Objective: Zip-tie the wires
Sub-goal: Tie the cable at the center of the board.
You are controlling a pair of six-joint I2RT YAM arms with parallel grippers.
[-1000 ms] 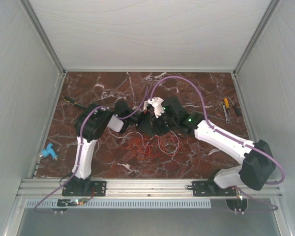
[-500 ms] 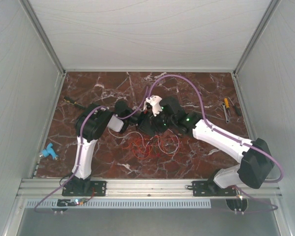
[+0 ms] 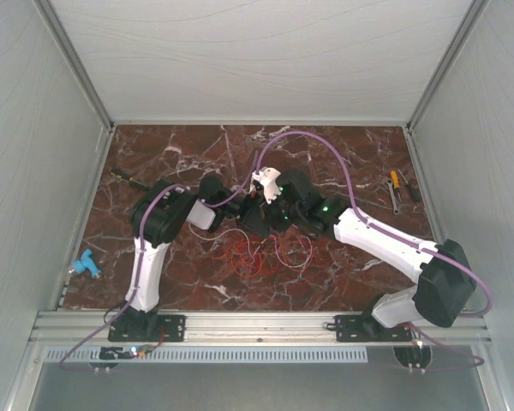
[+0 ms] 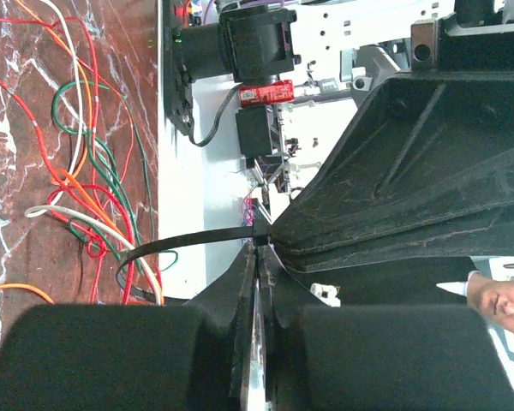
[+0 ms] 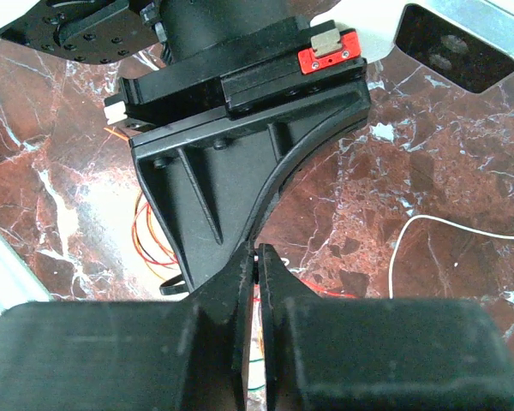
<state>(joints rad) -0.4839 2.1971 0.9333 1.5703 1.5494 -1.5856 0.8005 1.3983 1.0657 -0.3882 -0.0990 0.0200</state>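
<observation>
Found left claw (image 4: 258, 250) pressed together, pinching thin black plastic zip tie (image 4: 188, 241) at centre of left wrist frame. Found right claw (image 5: 258, 257) pressed together too, tips just beside left claw's finger; could not tell whether strip sat between them. Traced zip tie leftward into a wide loop, apparently curving round some hair-thin red, orange, white and green wires (image 4: 86, 201) lying loose on dark red marble table (image 3: 180, 154). Judged loop begun, not cinched; tightening left. Noted both arms reaching inward, wrists meeting mid-frame in top view.
</observation>
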